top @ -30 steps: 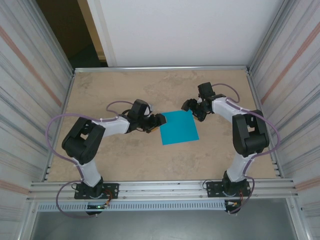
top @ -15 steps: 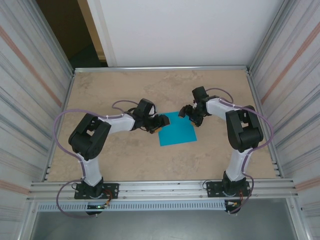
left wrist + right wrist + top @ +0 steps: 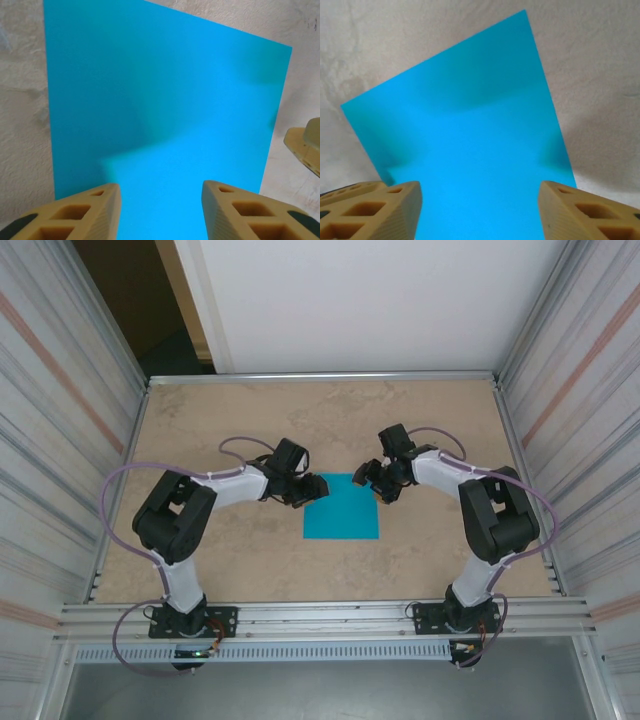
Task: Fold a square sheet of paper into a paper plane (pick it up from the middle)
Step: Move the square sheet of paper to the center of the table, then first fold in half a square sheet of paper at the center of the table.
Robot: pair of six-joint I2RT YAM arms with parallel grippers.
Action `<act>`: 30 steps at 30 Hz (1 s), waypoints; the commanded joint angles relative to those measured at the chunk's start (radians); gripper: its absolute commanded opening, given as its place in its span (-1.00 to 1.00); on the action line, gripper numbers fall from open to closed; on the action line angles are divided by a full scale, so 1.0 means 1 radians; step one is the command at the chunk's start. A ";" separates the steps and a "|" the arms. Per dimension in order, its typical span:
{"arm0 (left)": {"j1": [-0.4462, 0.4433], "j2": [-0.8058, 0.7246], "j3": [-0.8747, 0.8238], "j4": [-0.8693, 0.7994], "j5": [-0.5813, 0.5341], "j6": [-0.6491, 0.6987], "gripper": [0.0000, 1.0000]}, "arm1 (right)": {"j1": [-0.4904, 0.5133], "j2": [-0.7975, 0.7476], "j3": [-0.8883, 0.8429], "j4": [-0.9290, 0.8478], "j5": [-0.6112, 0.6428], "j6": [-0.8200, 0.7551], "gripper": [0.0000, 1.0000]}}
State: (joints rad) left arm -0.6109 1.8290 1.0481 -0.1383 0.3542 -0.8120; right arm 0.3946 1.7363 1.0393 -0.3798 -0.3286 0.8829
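Note:
The square sheet of paper (image 3: 342,508) lies flat and unfolded on the beige tabletop, teal-blue, near the middle. My left gripper (image 3: 317,485) hovers low over its far left corner, open, with the sheet (image 3: 165,110) spread out ahead of the tan fingers (image 3: 100,205). My right gripper (image 3: 366,478) sits at the far right corner, also open, its fingers (image 3: 405,200) over the sheet. Nothing is held between either pair of jaws. A tan fingertip of the right gripper (image 3: 306,145) shows past the sheet's edge in the left wrist view.
Ribbed metal walls (image 3: 60,420) close in the table on both sides and a white panel (image 3: 360,300) stands at the back. An aluminium rail (image 3: 320,615) runs along the near edge by the arm bases.
The sheet has slid left and toward the near edge and turned squarer to the table. Only the right gripper moved left with it, both staying at its far corners.

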 commanded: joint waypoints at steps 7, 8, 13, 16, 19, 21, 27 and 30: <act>-0.005 -0.010 0.011 -0.017 0.014 0.006 -0.07 | 0.005 0.029 -0.019 -0.042 -0.059 -0.089 0.11; -0.006 -0.007 0.009 -0.015 0.013 0.005 -0.06 | 0.006 0.037 -0.017 -0.049 -0.053 -0.096 0.10; -0.005 0.010 -0.005 -0.002 0.015 -0.006 -0.07 | 0.010 0.065 -0.019 -0.066 -0.016 -0.106 0.04; -0.005 0.015 -0.020 0.010 0.013 -0.014 -0.07 | 0.022 0.084 -0.019 -0.062 -0.011 -0.108 0.01; -0.005 0.023 -0.034 0.020 0.016 -0.021 -0.07 | 0.033 0.106 -0.019 -0.058 -0.009 -0.107 0.00; -0.004 0.027 -0.047 0.030 0.017 -0.026 -0.07 | 0.039 0.114 -0.020 -0.049 -0.013 -0.105 -0.01; 0.003 0.034 -0.094 0.075 0.026 -0.049 -0.08 | 0.044 0.129 -0.018 -0.032 -0.018 -0.102 -0.03; 0.008 0.026 -0.120 0.107 0.033 -0.062 -0.08 | 0.048 0.137 -0.015 -0.023 -0.025 -0.102 -0.03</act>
State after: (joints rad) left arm -0.6067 1.8381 0.9779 -0.0193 0.3855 -0.8509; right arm 0.4240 1.8072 1.0389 -0.3771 -0.3695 0.7990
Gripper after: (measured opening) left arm 0.463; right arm 0.484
